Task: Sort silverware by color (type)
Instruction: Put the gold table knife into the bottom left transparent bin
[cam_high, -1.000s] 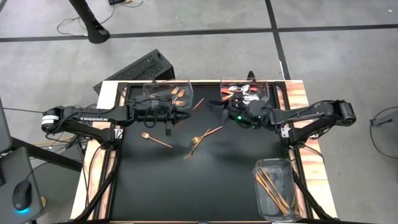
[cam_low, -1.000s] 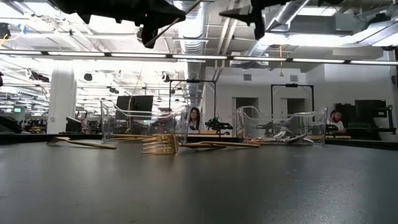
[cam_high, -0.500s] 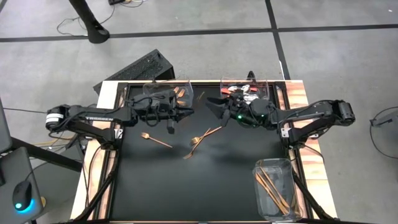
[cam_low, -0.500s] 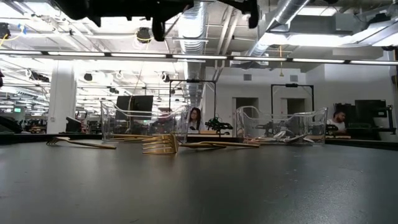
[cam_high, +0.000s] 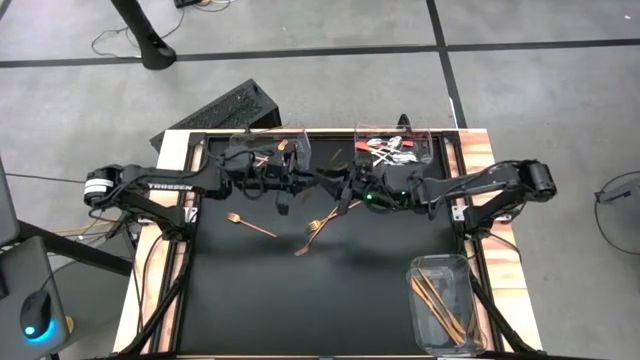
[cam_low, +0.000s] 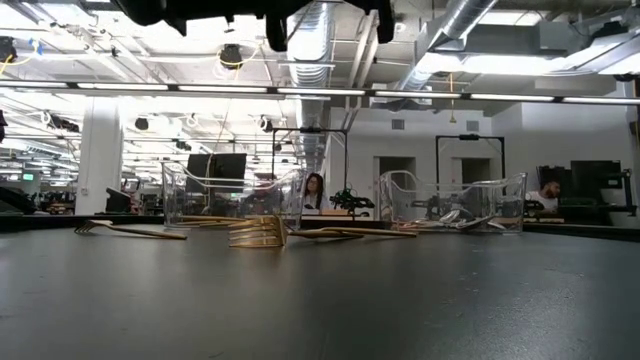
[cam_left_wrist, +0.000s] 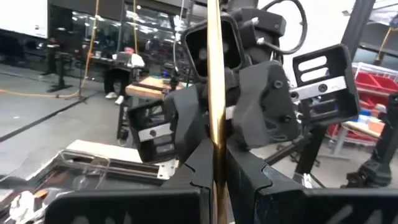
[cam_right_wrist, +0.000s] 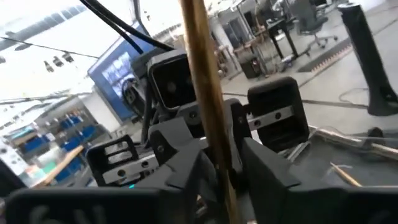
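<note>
a: two grippers meet nose to nose above the table (cam_high: 300, 310), just to the right of the clear fork bin (cam_high: 272, 150) at the back left. what sits between them?

b: one long gold stick (cam_left_wrist: 214, 93). the left gripper (cam_left_wrist: 214, 149) is clenched on it, pads pressed to both sides, and in that arm's wrist view the stick stands straight up out of the pinch.

a: and the right gripper (cam_right_wrist: 221, 162)?

b: it faces the left one from the side away from the fork bin, with the same stick running through it in its own wrist view. whether it has a real grip on the stick, i cannot tell.

a: how high is the stick?

b: well clear of the tabletop. in the low view both arms show only along the upper edge.

a: the rest of the silverware?

b: several copper-gold forks lie in the fork bin. one loose fork (cam_high: 250, 224) lies on the table just in front of that bin, and a small cluster of forks (cam_high: 320, 225) lies a little farther right. spoons with red handles (cam_high: 392, 150) fill a second bin to the right of the fork bin. more gold sticks (cam_high: 440, 300) lie in a third bin, far from the fork bin, at the front right corner.
</note>
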